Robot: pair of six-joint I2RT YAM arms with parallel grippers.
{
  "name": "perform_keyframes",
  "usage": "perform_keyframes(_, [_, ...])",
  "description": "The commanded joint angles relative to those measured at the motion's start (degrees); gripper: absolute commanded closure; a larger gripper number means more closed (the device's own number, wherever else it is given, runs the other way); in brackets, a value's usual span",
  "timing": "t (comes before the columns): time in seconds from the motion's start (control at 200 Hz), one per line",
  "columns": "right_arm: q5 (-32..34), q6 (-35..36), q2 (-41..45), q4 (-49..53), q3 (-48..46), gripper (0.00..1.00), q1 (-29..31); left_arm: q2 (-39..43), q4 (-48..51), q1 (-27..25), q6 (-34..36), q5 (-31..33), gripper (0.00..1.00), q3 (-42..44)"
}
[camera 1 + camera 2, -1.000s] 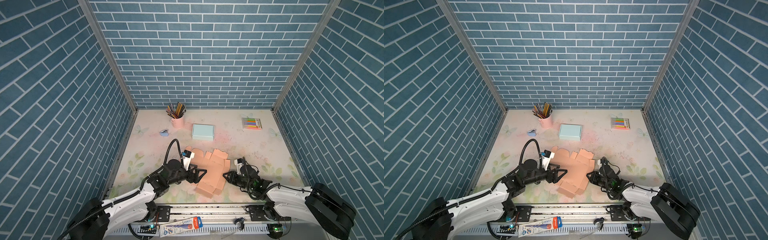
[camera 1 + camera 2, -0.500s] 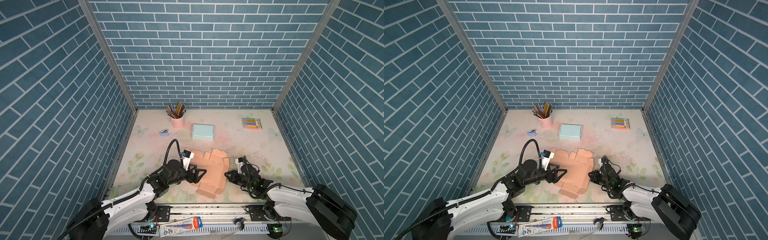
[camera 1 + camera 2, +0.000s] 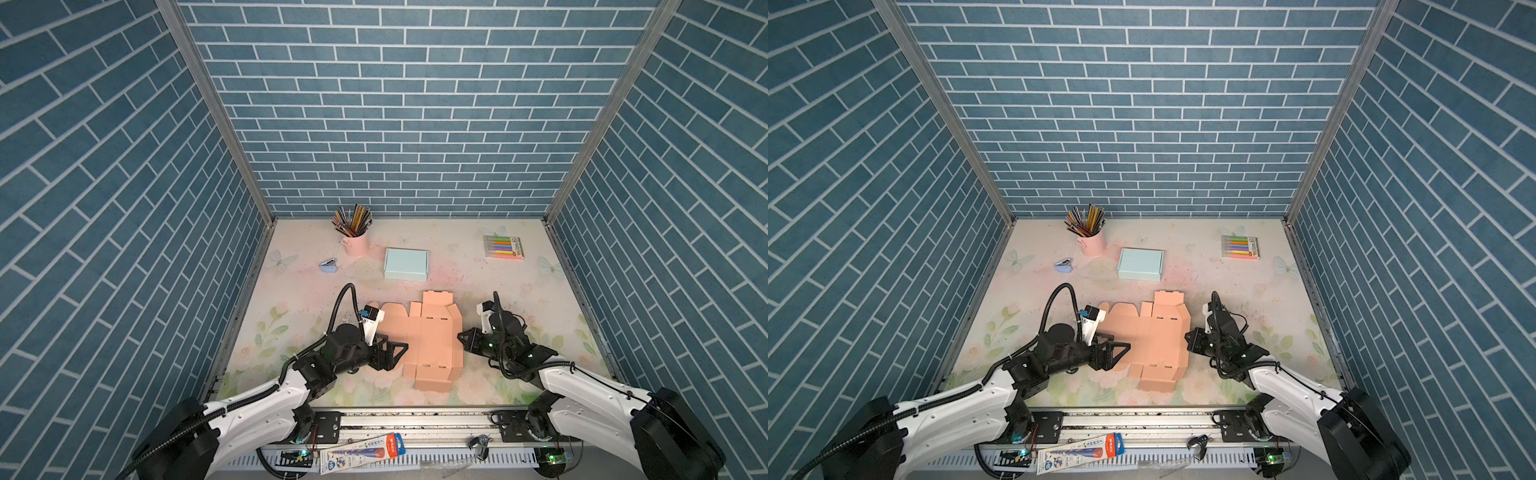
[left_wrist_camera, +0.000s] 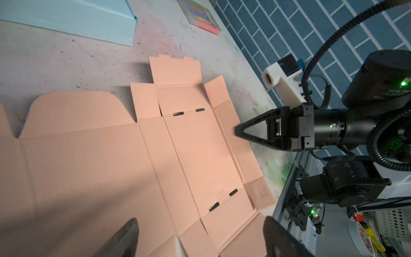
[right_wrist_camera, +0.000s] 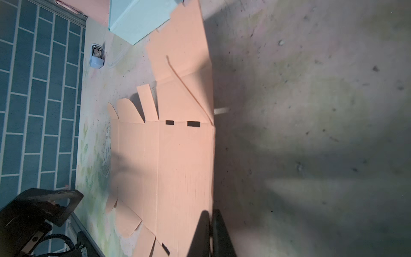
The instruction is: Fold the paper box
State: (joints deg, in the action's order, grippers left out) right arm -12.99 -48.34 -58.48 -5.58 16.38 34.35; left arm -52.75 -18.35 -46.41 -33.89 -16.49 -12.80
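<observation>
The paper box (image 3: 428,340) (image 3: 1158,336) is a flat peach cardboard blank lying on the table near the front, with its creases and slots showing in the left wrist view (image 4: 200,144). My left gripper (image 3: 401,353) (image 4: 200,235) hovers open over the blank's left half, with nothing between its fingers. My right gripper (image 3: 459,336) (image 5: 211,215) is at the blank's right edge. Its jaws are shut on the long right side flap (image 5: 209,169), which stands slightly raised. In the left wrist view its tip (image 4: 236,131) meets that flap.
At the back stand a pink cup of pencils (image 3: 355,243), a light blue box (image 3: 406,264), a small blue stapler (image 3: 329,266) and a marker pack (image 3: 503,247). Blue brick walls close three sides. A metal rail (image 3: 415,419) runs along the front.
My right gripper's jaws have closed on the right flap's edge and shifted slightly away from the front. The blank has turned a little and lies squarer. The left gripper stayed open and hardly moved.
</observation>
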Motion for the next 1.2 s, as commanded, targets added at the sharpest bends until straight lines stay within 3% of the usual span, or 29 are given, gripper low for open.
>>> perform_keyframes(0.0, [-3.0, 6.5, -2.6, 5.1, 2.6, 0.93, -2.3, 0.9, 0.9, -0.2, 0.5, 1.7, 0.12, 0.0])
perform_keyframes(0.32, [-7.8, 13.1, -17.0, 6.7, 11.6, 0.89, -4.2, 1.7, 2.9, -0.1, 2.0, 2.5, 0.12, -0.5])
perform_keyframes(0.525, [-7.5, 10.1, -14.5, 1.4, 9.1, 0.66, -4.5, 2.2, 3.2, -0.2, 2.2, 3.0, 0.12, -0.2])
perform_keyframes(0.72, [-8.2, 5.9, -10.8, -2.9, 4.8, 0.59, -4.5, 1.6, 3.1, -0.1, 2.5, 2.9, 0.12, -0.7])
perform_keyframes(1.05, [-11.6, 1.6, -13.4, -12.8, -1.0, 0.6, -4.6, 2.0, 3.0, 0.0, 2.2, 2.7, 0.12, -0.7])
perform_keyframes(1.195, [-11.2, 2.1, -13.4, -13.1, -1.4, 0.72, -4.6, 3.2, 3.6, -0.1, 2.0, 3.0, 0.12, -0.2])
